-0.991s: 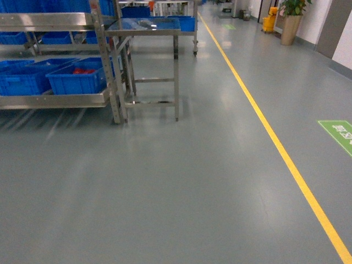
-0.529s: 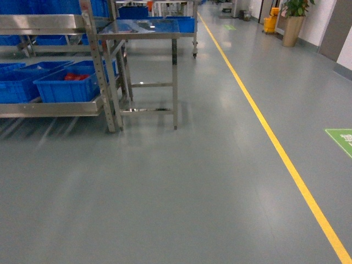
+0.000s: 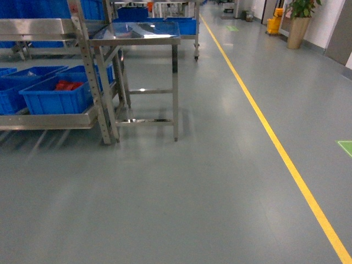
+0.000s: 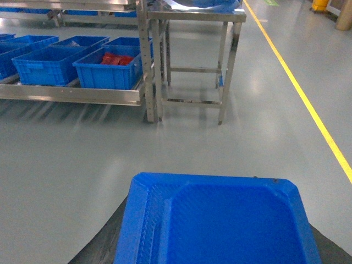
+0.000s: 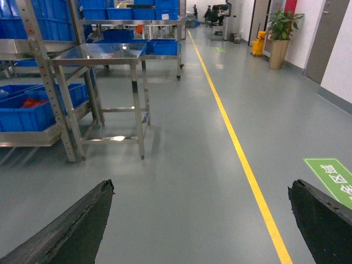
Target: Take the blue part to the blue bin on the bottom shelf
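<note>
the left gripper (image 4: 217,242) clasps a blue part (image 4: 220,220), a tray-like piece with angled corners that fills the low edge of the left wrist view, dark fingers (image 4: 99,247) showing on both sides of it. the right gripper (image 5: 201,220) is spread wide with nothing in it, its two dark fingers (image 5: 71,225) at the bottom corners of its view with bare grey floor (image 3: 181,198) between them. ahead and to the left of both grippers stands the bottom shelf (image 3: 49,121), a low steel rack level well apart from them. on it sit blue bins, the nearest blue bin (image 3: 55,96) holding red pieces (image 3: 69,85). just right of the rack is a steel table (image 3: 137,38). a yellow line (image 3: 275,143) runs away on the right, toward a potted plant (image 3: 300,22).
</note>
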Tool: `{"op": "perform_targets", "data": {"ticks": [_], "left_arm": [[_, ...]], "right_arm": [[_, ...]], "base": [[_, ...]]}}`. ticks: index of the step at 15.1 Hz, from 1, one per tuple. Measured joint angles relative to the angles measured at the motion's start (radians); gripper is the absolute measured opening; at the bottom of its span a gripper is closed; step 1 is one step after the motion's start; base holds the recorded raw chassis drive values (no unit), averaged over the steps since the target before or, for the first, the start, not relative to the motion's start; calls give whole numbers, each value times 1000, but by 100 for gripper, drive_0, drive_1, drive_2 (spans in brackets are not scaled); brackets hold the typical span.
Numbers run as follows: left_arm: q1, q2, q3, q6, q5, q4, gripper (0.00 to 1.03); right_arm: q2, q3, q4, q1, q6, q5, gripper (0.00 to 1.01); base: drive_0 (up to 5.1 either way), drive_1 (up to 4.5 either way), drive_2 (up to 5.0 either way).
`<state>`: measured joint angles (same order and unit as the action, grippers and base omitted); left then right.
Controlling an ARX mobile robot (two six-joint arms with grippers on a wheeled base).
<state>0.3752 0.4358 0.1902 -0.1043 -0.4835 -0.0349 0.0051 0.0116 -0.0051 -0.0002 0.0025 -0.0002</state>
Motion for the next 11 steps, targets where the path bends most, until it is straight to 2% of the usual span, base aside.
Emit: {"op": "perform_targets", "data": {"ticks": [11], "left_arm": [[0,0,0,0,0,-2,43]], "right_arm": [[0,0,-1,0,0,0,98]], "base": [[-1,411,-413]]}}
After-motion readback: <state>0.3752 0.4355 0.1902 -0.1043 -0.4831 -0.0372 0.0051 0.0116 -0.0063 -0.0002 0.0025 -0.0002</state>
